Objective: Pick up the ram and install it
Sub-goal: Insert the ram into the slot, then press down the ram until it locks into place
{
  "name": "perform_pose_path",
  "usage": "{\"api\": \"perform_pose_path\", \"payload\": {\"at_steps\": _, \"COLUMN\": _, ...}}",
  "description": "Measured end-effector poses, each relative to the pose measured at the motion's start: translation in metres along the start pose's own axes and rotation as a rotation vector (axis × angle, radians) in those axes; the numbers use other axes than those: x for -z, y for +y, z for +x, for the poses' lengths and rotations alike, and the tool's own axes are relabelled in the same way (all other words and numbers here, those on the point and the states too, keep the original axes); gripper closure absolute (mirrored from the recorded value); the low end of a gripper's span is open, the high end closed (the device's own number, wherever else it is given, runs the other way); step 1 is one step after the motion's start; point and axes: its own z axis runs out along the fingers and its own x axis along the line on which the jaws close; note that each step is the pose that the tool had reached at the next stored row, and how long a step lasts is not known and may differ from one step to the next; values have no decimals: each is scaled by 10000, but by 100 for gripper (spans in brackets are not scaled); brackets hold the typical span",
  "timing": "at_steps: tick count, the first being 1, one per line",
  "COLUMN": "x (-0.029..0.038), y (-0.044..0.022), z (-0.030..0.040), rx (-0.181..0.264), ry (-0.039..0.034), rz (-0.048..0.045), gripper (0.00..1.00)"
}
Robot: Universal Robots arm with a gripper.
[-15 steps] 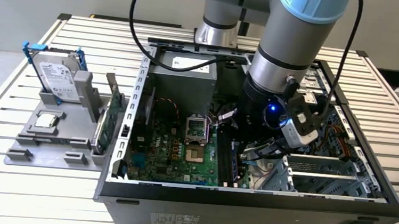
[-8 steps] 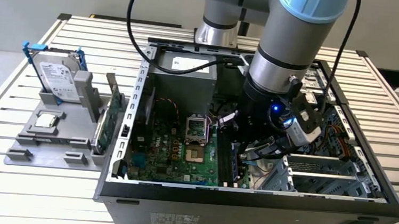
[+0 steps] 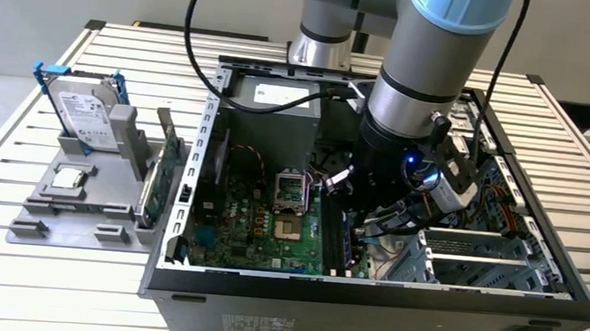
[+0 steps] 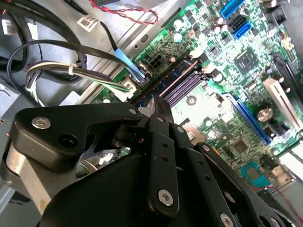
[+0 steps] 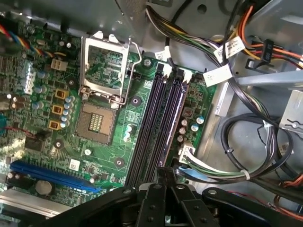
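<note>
Exterior view: the gripper (image 3: pixel 367 218) hangs low inside the case (image 3: pixel 369 294), over the slots (image 3: pixel 336 240).
Second wrist view: the fingers (image 4: pixel 161 142) are pressed close together.
First wrist view: they hold nothing, at the end of the thin ram (image 5: pixel 163 171) already standing in the slot nearest the cables.
Risk: a tilted ram could miss its slot or bend, and the wires (image 5: pixel 213 165) beside it could snag.

Even, soft light falls from above in the exterior view, brightening the slatted desk (image 3: pixel 19 191) while the inside of the open computer case (image 3: pixel 369 298) lies in shadow under the arm (image 3: pixel 428 81). In both wrist views the motherboard (image 5: pixel 118 123) is bright and fairly crisp (small highlights glint on its metal parts). The black pincer (image 4: pixel 154 111), close to the lens, is dark and soft-edged.
</note>
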Motion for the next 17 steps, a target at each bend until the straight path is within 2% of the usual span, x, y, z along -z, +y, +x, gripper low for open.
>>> {"api": "perform_pose_path", "payload": {"at_steps": 4, "x": -1, "y": 1, "z": 0, "rx": 423, "ry": -30, "rz": 15, "gripper": 100}}
{"api": "perform_pose_path", "payload": {"at_steps": 11, "x": -2, "y": 1, "z": 0, "rx": 1179, "ry": -86, "rz": -85, "gripper": 100}}
{"api": "perform_pose_path", "payload": {"at_steps": 17, "x": -4, "y": 1, "z": -1, "rx": 1911, "ry": -128, "rz": -109, "gripper": 100}}
